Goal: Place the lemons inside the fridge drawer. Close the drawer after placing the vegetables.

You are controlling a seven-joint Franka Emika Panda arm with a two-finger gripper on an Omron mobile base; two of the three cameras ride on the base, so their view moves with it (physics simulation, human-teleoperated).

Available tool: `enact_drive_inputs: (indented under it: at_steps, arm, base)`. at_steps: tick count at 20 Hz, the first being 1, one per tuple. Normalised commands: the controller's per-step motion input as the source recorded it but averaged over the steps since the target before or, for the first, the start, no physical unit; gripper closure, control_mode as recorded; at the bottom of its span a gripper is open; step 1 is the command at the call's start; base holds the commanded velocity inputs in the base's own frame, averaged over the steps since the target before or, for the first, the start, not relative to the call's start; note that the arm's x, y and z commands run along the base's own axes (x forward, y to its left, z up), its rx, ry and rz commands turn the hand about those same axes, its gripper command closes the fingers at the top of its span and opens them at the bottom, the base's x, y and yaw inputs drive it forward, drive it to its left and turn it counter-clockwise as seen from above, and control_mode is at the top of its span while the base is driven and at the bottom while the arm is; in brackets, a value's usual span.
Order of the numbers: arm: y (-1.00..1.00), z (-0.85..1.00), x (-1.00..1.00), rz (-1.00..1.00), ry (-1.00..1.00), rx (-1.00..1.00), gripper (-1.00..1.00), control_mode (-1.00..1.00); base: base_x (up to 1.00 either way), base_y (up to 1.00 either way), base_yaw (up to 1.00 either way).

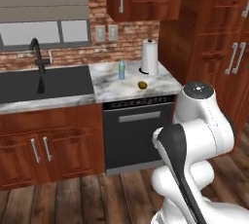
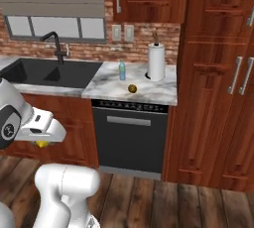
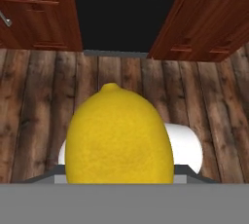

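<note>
In the left base view a second lemon [image 1: 142,85] lies on the marble counter [image 1: 109,89], near its front edge, between the blue-capped bottle [image 1: 121,68] and the paper towel roll [image 1: 150,57]. No fridge drawer is to be seen here, so I cannot tell which way it lies.

In the right base view the gripper [image 2: 43,142] hangs low at the left, in front of the cabinets under the sink [image 2: 47,73], well apart from the counter. A bit of yellow shows under the hand; this is the held lemon [image 2: 42,143].

In the hand view this lemon [image 3: 119,138] sits close before the camera, its long axis pointing away along the fingers (the nub at the far end). The claw is closed around it. Beyond it are the wooden floor [image 3: 44,96] and the dishwasher [image 3: 124,11]. I judge the base must turn to find the fridge.
</note>
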Motion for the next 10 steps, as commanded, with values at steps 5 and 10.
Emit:
enact_drive_inputs:
  at_steps: [5, 10]
  arm:
    - [0.00, 0.00, 0.00, 0.00, 0.00, 0.00, 1.00, 1.00]
    - [0.00, 0.00, 0.00, 0.00, 0.00, 0.00, 1.00, 1.00]
  base:
    - [-0.40, 0.23, -0.04]
    - [-0.11, 0.62, 0.42]
